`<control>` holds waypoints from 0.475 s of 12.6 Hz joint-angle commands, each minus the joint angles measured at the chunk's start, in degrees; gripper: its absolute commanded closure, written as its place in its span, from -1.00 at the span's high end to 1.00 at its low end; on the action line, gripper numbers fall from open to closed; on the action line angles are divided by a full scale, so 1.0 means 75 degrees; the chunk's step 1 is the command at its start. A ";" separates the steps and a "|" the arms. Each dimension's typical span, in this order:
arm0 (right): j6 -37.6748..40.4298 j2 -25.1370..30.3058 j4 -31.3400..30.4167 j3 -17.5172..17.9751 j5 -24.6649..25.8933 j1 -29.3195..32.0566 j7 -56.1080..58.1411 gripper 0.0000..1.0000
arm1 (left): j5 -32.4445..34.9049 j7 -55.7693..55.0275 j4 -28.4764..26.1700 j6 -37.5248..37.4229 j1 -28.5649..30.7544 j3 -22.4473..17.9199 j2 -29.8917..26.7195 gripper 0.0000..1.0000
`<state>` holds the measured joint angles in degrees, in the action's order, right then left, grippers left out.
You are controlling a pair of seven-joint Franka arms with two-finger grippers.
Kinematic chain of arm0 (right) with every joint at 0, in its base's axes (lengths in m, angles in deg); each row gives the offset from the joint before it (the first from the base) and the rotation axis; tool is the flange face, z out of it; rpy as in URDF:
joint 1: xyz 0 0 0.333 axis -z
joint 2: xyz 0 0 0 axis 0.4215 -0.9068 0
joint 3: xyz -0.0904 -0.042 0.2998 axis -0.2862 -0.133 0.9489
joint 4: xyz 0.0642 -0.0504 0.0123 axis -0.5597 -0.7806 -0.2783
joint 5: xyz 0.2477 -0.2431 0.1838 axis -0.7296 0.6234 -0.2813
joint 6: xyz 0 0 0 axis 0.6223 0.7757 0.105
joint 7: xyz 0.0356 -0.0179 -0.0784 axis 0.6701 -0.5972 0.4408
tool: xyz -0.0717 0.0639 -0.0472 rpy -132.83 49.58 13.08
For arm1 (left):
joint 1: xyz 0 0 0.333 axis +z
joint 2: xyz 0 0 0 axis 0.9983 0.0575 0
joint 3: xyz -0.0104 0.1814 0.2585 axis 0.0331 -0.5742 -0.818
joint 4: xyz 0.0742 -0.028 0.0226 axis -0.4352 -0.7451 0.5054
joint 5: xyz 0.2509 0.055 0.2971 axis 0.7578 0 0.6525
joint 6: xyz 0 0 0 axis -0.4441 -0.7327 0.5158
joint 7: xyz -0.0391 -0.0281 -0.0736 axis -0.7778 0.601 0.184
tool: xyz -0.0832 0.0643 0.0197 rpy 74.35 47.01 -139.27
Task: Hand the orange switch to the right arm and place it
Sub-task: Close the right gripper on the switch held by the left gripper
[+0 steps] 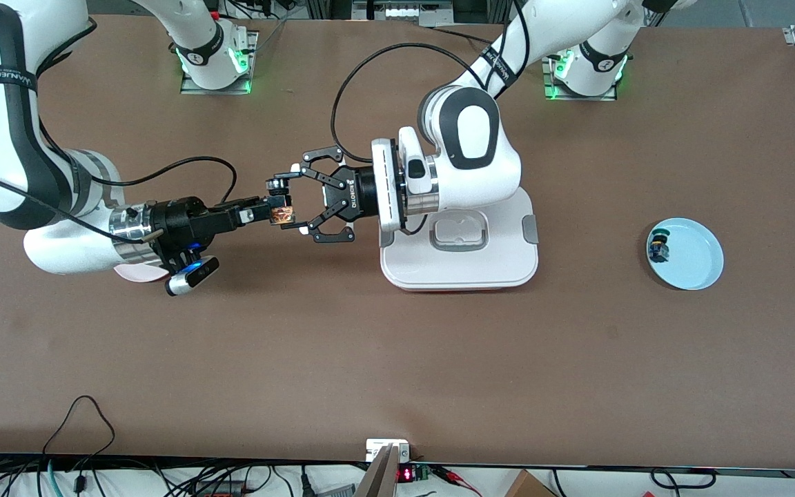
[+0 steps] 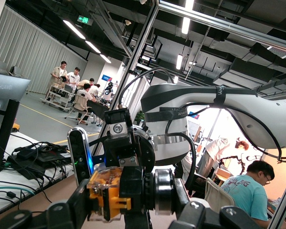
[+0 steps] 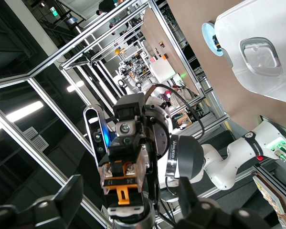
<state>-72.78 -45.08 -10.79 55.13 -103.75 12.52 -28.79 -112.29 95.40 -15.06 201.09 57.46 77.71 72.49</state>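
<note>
**A:** In the front view, a brown table (image 1: 397, 359) fills the frame, with a white rectangular plastic lid (image 1: 459, 266) near its middle. Where is the part?

**B:** The orange switch (image 1: 282, 214), a tiny black cylinder with an orange-brown block, is up in the air over bare table, toward the right arm's end from the white lid. The slim black right gripper (image 1: 277, 207) is spread apart around it without touching. The wide linkage-fingered left gripper (image 1: 299, 200) is clamped on it.

**A:** How would it handle?

**B:** It is probably light, rigid and smooth, so it could twist between the pads. The flat faces of the block look like the safest hold.

**A:** And the left wrist view?

**B:** The orange switch (image 2: 104, 191) sits dead ahead, with the right arm (image 2: 219, 107) arching above it.

**A:** The right wrist view?

**B:** It shows the switch's orange block and screw terminals (image 3: 126, 183), with the white lid (image 3: 257, 57) farther off.

**A:** What else is around?

**B:** A round pale blue plate (image 1: 701, 266) lies toward the left arm's end from the white lid and holds a similar green-capped part (image 1: 658, 247). A pink rim (image 1: 136, 274) peeps out under the right arm. The right gripper's open fingers bracket the switch, so they are the likeliest snag.
</note>
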 commanded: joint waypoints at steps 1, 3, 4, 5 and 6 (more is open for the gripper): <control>0.0099 -0.0111 0.0159 0.0027 -0.0115 -0.0009 0.0315 0.69 | -0.0015 0.0021 0.0286 0.0065 -0.0061 -0.0030 0.0126 -1.00; 0.0111 -0.0111 0.0159 0.0027 -0.0115 -0.0021 0.0328 0.65 | -0.0015 0.0021 0.0286 0.0065 -0.0061 -0.0030 0.0126 -1.00; 0.0111 -0.0111 0.0159 0.0027 -0.0115 -0.0021 0.0328 0.57 | -0.0015 0.0021 0.0286 0.0065 -0.0061 -0.0030 0.0126 -1.00; 0.0099 -0.0122 0.0159 0.0027 -0.0115 -0.0021 0.0328 0.38 | -0.0015 0.0021 0.0286 0.0065 -0.0061 -0.0030 0.0126 -1.00; 0.0099 -0.0111 0.0159 0.0027 -0.0115 -0.0032 0.0340 -0.05 | -0.0015 0.0021 0.0286 0.0065 -0.0061 -0.0030 0.0126 -1.00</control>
<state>-72.75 -45.10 -10.80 55.14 -103.75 12.34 -26.92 -112.30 95.40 -15.05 201.09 57.46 77.71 72.49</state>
